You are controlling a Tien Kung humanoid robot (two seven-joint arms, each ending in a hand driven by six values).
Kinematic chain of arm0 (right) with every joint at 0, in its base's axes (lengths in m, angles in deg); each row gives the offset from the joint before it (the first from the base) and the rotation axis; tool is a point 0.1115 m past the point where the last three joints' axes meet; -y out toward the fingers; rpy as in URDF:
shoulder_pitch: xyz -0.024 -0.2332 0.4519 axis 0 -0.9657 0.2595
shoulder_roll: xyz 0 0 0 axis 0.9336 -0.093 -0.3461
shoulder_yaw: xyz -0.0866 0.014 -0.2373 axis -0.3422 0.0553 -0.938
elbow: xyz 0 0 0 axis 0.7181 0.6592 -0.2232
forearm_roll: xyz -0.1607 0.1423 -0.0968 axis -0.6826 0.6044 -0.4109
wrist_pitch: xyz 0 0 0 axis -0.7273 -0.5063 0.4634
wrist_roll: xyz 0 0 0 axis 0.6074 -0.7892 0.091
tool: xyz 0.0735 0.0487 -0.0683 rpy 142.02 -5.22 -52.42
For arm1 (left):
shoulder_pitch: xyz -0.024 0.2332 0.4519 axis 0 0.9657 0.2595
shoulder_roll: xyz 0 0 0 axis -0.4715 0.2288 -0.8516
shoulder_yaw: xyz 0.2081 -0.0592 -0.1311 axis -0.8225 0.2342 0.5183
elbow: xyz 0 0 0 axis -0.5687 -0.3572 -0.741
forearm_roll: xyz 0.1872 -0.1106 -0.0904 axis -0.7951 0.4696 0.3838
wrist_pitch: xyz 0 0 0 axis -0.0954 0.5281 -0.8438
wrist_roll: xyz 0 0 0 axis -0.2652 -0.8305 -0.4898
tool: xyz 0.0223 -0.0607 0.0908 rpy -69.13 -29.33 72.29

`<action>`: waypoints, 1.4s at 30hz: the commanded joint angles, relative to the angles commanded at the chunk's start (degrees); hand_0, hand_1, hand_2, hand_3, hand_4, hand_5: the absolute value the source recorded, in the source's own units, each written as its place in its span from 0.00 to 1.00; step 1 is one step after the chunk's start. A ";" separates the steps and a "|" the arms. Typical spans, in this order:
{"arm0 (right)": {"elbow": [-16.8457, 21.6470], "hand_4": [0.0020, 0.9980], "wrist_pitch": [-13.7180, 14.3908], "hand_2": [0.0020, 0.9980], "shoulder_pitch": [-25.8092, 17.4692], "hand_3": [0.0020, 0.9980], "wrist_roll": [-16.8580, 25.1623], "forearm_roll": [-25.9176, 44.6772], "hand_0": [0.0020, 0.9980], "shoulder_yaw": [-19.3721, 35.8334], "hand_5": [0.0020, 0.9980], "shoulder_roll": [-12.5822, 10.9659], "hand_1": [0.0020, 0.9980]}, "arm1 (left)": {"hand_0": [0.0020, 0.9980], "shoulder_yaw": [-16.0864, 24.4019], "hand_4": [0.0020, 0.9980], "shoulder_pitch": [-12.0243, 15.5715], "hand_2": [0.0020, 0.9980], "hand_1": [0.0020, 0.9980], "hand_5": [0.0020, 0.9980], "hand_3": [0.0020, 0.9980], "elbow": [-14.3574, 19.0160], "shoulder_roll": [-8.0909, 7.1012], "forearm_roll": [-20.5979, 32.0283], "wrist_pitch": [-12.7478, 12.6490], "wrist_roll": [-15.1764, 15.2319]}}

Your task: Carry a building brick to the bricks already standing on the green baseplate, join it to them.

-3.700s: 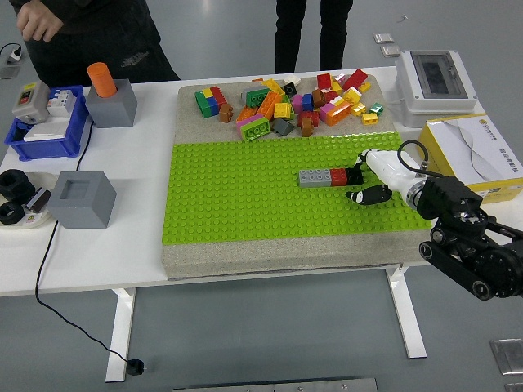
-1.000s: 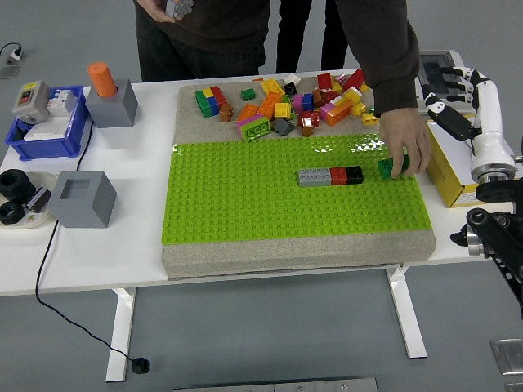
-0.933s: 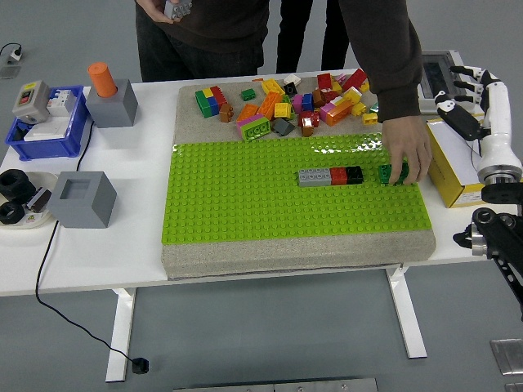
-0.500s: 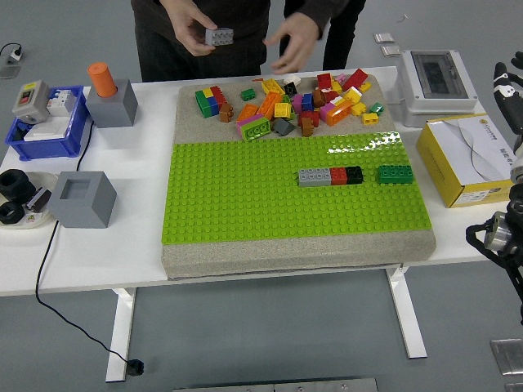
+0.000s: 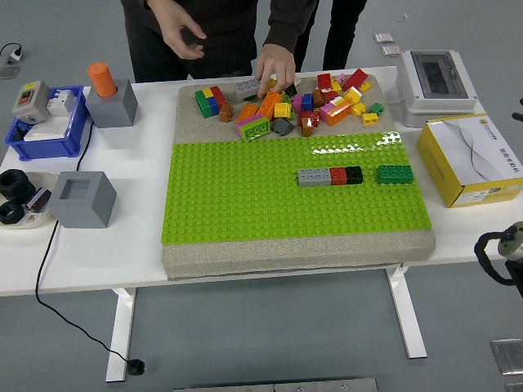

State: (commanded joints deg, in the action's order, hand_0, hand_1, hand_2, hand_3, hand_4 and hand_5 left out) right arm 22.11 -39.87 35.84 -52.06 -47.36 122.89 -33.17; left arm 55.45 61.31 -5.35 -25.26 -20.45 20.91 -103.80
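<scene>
On the green baseplate (image 5: 245, 196) stands a short row of joined bricks: grey (image 5: 313, 176), red (image 5: 338, 175) and black (image 5: 354, 174). A dark green brick (image 5: 395, 173) sits on the plate a small gap to the right of the row, not touching it. Loose bricks (image 5: 294, 102) of many colours lie in a pile behind the plate. A person's hand (image 5: 276, 67) reaches into that pile beside a grey brick (image 5: 246, 86); the person's other hand (image 5: 181, 33) hovers with nothing in it. Of my right arm only a black part (image 5: 502, 245) shows at the right edge; neither of my hands is visible.
A yellow box (image 5: 470, 159) and a white switch box (image 5: 433, 77) stand right of the plate. On the left are a grey block (image 5: 82, 198), a grey block with an orange peg (image 5: 105, 90), a blue bin (image 5: 45, 122) and tape rolls (image 5: 15, 196).
My right hand left the row, rose and withdrew out of view to the right. The person set the dark green brick on the plate, then put a grey brick down by the pile.
</scene>
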 joint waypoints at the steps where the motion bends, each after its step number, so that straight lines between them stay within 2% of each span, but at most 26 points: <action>1: 0.05 0.74 -0.30 0.66 -0.11 0.66 0.08 0.99 0.46 0.06 0.33 0.03 0.55 | 0.78 0.10 1.00 0.02 0.72 0.78 0.88 0.48 0.00 0.00 -0.21 0.02 -0.03; 3: 0.14 0.75 -0.87 0.65 -0.33 0.65 0.25 2.74 0.44 0.26 0.34 0.11 0.52 | 0.78 0.27 1.00 0.04 0.72 0.77 0.88 0.48 0.00 -0.02 -0.57 0.08 -0.07; 8: 0.37 0.75 -2.52 0.65 -0.77 0.65 0.77 6.69 0.44 1.11 0.34 0.31 0.52 | 0.78 0.48 1.00 0.07 0.72 0.77 0.88 0.48 0.00 -0.09 -0.97 0.18 -0.06; 9: 0.47 0.79 -3.05 0.61 -0.86 0.65 0.83 7.77 0.40 1.38 0.37 0.35 0.44 | 0.78 0.51 1.00 0.08 0.72 0.77 0.88 0.48 0.00 -0.10 -0.97 0.19 -0.05; 14: 0.91 0.79 -4.43 0.61 -1.09 0.65 0.83 9.95 0.40 2.25 0.37 0.48 0.44 | 0.78 0.65 1.00 0.04 0.72 0.77 0.88 0.48 0.00 -0.14 -1.12 0.24 -0.04; 15: 0.98 0.82 -4.58 0.56 -1.14 0.65 0.80 10.12 0.40 2.41 0.38 0.51 0.41 | 0.78 0.68 1.00 0.02 0.72 0.78 0.88 0.48 0.00 -0.14 -1.16 0.24 -0.03; 26: 2.00 0.85 -5.76 0.52 -1.67 0.64 -0.05 11.59 0.40 3.61 0.40 1.03 0.41 | 0.78 0.61 1.00 -0.16 0.72 0.78 0.88 0.47 0.00 -0.30 -1.31 0.29 0.10; 27: 2.07 0.87 -5.87 0.43 -1.66 0.64 -0.19 11.64 0.40 3.62 0.45 1.10 0.40 | 0.78 0.60 1.00 -0.18 0.72 0.78 0.88 0.47 0.00 -0.33 -1.33 0.28 0.10; 32: 2.37 0.87 -6.29 0.43 -1.58 0.64 -0.79 11.77 0.40 3.65 0.45 1.32 0.40 | 0.78 0.68 1.00 -0.25 0.72 0.78 0.88 0.47 0.00 -0.45 -1.69 0.33 0.01; 33: 2.42 0.92 -6.35 0.35 -1.59 0.66 -0.88 11.77 0.40 3.67 0.50 1.33 0.40 | 0.78 0.68 1.00 -0.26 0.72 0.78 0.88 0.47 0.00 -0.47 -1.71 0.33 0.00; 38: 2.56 0.92 -6.78 0.35 -1.74 0.66 -1.52 11.57 0.40 3.69 0.50 1.30 0.40 | 0.78 0.71 1.00 -0.26 0.72 0.78 0.88 0.47 0.00 -0.49 -1.77 0.33 0.02; 39: 2.58 1.00 -6.94 0.39 -1.76 0.69 -1.73 11.49 0.41 3.65 0.63 1.31 0.42 | 0.78 0.76 1.00 -0.25 0.72 0.78 0.87 0.47 0.00 -0.48 -1.83 0.34 0.02; 42: 2.66 1.00 -8.04 0.39 -1.84 0.69 -2.84 11.46 0.41 3.54 0.63 1.37 0.42 | 0.78 0.85 1.00 -0.21 0.72 0.78 0.87 0.47 0.00 -0.46 -1.91 0.34 0.00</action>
State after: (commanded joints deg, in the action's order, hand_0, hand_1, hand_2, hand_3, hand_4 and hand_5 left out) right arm 24.77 -47.90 34.01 -54.90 -35.91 126.43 -31.80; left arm 56.30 61.11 -5.35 -25.72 -22.37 21.25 -103.80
